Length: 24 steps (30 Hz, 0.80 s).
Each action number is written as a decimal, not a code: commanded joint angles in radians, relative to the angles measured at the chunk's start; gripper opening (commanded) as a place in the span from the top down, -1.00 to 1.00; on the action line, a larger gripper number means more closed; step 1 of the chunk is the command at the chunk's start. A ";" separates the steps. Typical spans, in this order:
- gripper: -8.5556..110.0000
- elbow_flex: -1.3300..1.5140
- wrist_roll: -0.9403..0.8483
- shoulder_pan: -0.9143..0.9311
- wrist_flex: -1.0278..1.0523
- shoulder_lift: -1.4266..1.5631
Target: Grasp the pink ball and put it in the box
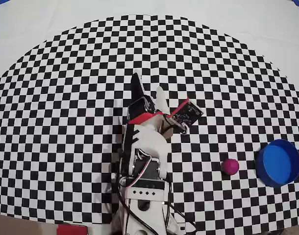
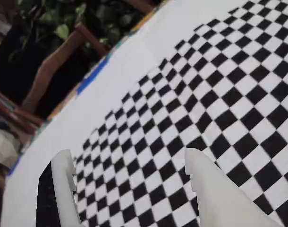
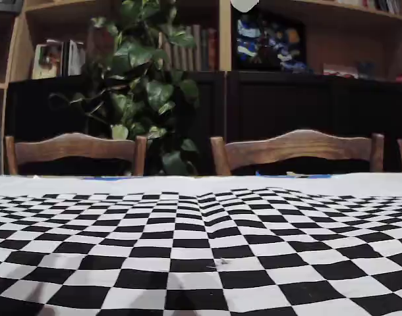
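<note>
In the overhead view, the checkered mat (image 1: 66, 98) is seen spread across the white tabletop (image 1: 41, 24), and the arm (image 1: 144, 171) is seen rising from the lower edge near the centre, its white body marked by red trim and a small dark circuit board at the wrist. The tool (image 1: 148, 90) is pointed toward the top of that view, with one dark finger and one white finger spread apart in a released state and nothing held between them. Further right in the same view, the pink ball (image 1: 231, 166) is seen resting on the mat, well apart from the tool, and just beside it to the right the box (image 1: 279, 163) is found, a round blue container with a low wall, close to the mat's right edge; the ball and the box are near each other but not touching. In the wrist view, the two white fingers (image 2: 63, 189) are shown entering from the bottom edge, with open checkered squares visible in the gap between them, and a strip of bare white tabletop is seen beyond the mat. In the fixed view, only the mat is shown in the foreground, with two wooden chairs (image 3: 76, 151), a leafy plant (image 3: 145, 85) and dark shelving (image 3: 287, 39) behind the tabletop; neither the ball nor the box is seen there.
</note>
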 commanded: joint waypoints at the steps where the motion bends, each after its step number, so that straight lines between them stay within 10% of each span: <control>1: 0.41 0.008 -0.169 0.009 -0.005 -0.011; 24: 0.41 0.008 -0.709 0.150 -0.106 -0.014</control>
